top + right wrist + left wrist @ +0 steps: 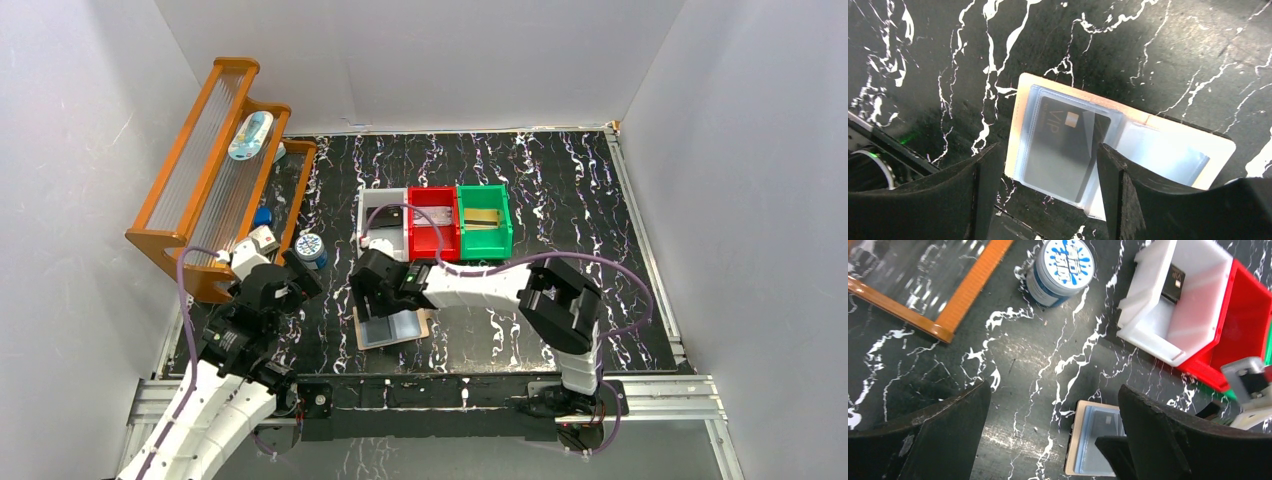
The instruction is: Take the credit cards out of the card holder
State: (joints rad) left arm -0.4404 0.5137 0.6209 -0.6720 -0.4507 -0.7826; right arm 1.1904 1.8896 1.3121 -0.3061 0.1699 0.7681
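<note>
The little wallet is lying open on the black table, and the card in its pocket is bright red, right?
Not quite. The card is black, with VIP written on it, not red; the right wrist view shows it. The wallet does lie open on the black table.

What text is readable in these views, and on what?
"VIP": dark card in the open card holder's clear pocket.
"VIP", sideways: second dark card in the white bin.
Round tub lid: blue print, too blurred to read.
Oval pack on the wooden rack: too small.
</note>
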